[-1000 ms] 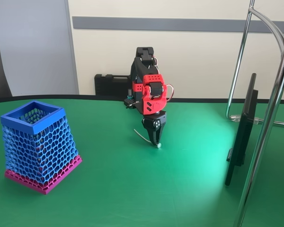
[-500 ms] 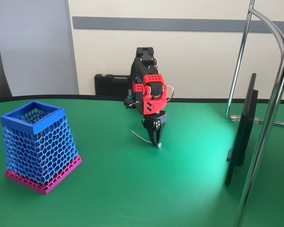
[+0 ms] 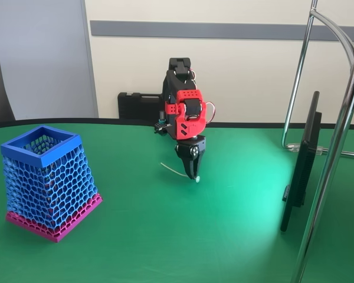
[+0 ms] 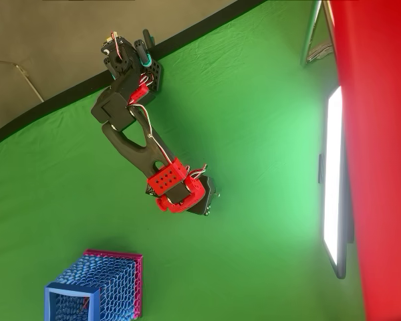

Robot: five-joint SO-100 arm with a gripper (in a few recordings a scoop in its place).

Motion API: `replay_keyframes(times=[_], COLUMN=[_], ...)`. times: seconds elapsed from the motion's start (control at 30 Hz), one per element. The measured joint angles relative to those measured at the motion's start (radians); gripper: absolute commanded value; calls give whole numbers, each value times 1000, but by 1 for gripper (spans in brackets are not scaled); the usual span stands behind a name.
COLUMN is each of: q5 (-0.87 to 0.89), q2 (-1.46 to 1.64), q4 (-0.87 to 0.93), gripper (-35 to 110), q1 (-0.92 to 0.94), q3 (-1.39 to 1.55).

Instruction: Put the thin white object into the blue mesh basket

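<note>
1. Your gripper (image 3: pixel 194 171) is clenched on the thin white object (image 3: pixel 178 171); the strand sticks out to the left in the fixed view, its knob end just below the fingertips.
2. Compared with a second ago, the strand sits a little higher and looks clear of the green table (image 3: pixel 165 236); I judge the lift has begun.
3. The arm (image 4: pixel 137 144) reaches out and bends down steeply at the wrist.
4. The blue mesh basket (image 3: pixel 41 147) stands well apart, at the left.
</note>
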Motion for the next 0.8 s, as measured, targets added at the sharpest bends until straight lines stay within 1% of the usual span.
replay_keyframes(times=[0.37,0.6,0.8], q5=[-127,-255,-348], q2=[95,114,135], q4=[9,29,29], gripper=[5,3,3], q1=[117,204,242], q3=[-110,-258,-341])
